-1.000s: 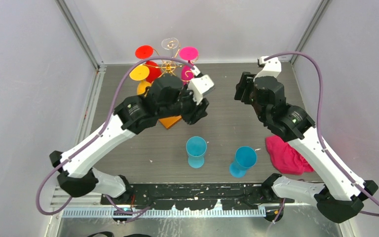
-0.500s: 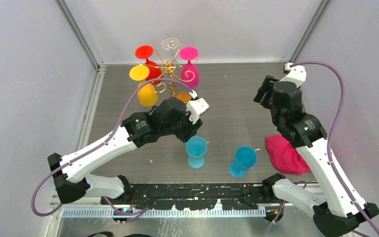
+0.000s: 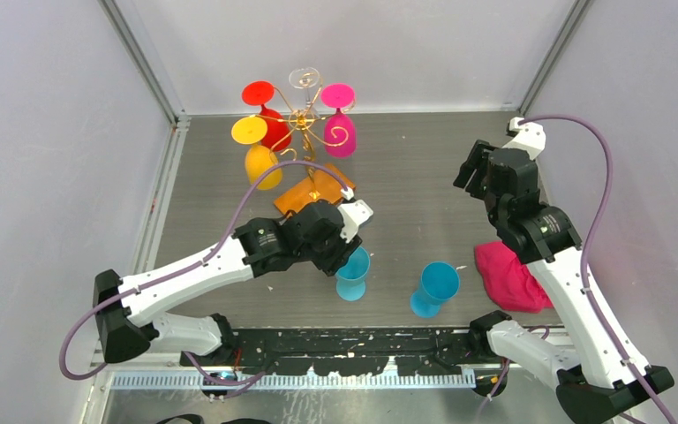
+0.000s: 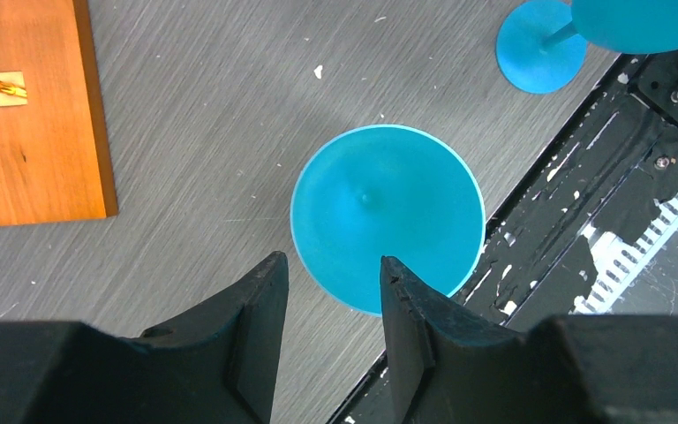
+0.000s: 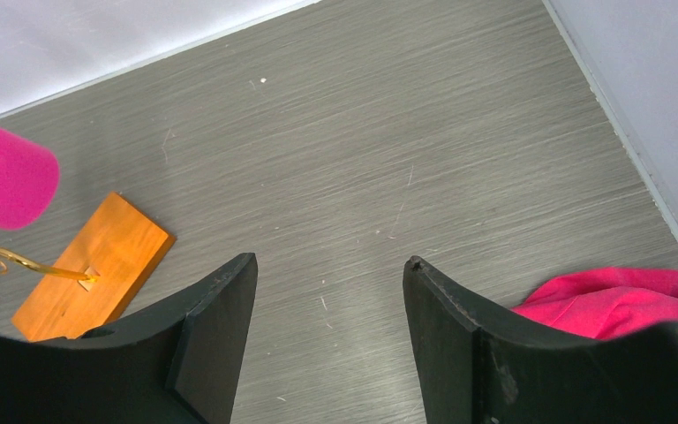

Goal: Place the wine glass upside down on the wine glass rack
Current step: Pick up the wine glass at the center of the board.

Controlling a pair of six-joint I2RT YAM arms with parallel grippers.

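The wine glass rack (image 3: 301, 120) is a gold wire stand on an orange-brown wooden base (image 3: 303, 191) at the back centre. Red, yellow, pink and clear glasses hang on it upside down. A blue wine glass (image 3: 354, 266) stands upright near the front. My left gripper (image 3: 342, 251) is open just above it. In the left wrist view the gripper (image 4: 331, 265) straddles the near-left rim of the blue bowl (image 4: 387, 208) without holding it. A second blue glass (image 3: 433, 287) stands to the right. My right gripper (image 3: 471, 168) hangs open and empty over the table's right side (image 5: 328, 265).
A pink cloth (image 3: 508, 276) lies at the front right, also in the right wrist view (image 5: 618, 300). The rack base shows in both wrist views (image 4: 26, 115) (image 5: 97, 265). A black rail (image 3: 362, 340) runs along the near edge. Grey walls close in three sides.
My left arm has drawn back from the rack toward the near edge and now hovers over the left blue glass. My right arm swung right, then held still.
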